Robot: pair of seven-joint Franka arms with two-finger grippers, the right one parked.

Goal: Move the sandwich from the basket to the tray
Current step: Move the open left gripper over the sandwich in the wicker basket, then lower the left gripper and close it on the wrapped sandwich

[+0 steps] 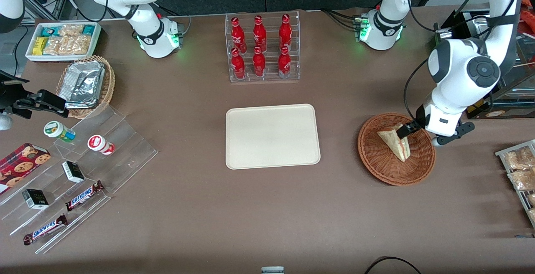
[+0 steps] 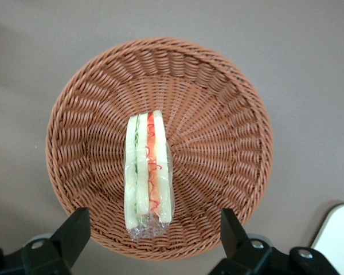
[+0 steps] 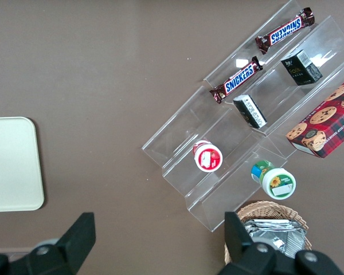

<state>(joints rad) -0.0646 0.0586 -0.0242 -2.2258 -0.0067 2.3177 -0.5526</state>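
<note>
Snickers bars (image 1: 45, 229), two of them, lie nearest the front camera on a clear stepped acrylic stand (image 1: 79, 169) toward the parked arm's end of the table (image 1: 209, 207); we list with them two small dark boxes, two round tubs and a red cookie box (image 1: 19, 163).

Item, tray (image 1: 272, 136): cream-beige, rectangular, rounded corners, flat at mid-table, nothing on it.

Item, bottle rack (image 1: 262, 48): clear, holding six red bottles, farther from the front camera than the tray.

Item, basket (image 1: 395, 150): reddish-brown wicker, round and shallow, toward the working arm's end, well apart from the tray.

Item, sandwich (image 1: 395, 142): pale triangular wedge lying in the basket. In the wrist view we see it (image 2: 148, 175) standing on edge, its red and green filling lines facing up, wrapped in clear film, resting on the woven floor near the middle.

Item, gripper (image 1: 422, 134): above the basket. We note its fingers (image 2: 74, 232) spread wide apart and holding nothing; the sandwich lies below and between them, about midway and touching neither.

Item, tan wicker basket with foil containers (image 1: 85, 85), and a white bin of snacks (image 1: 62, 40), both at the parked arm's end.
</note>
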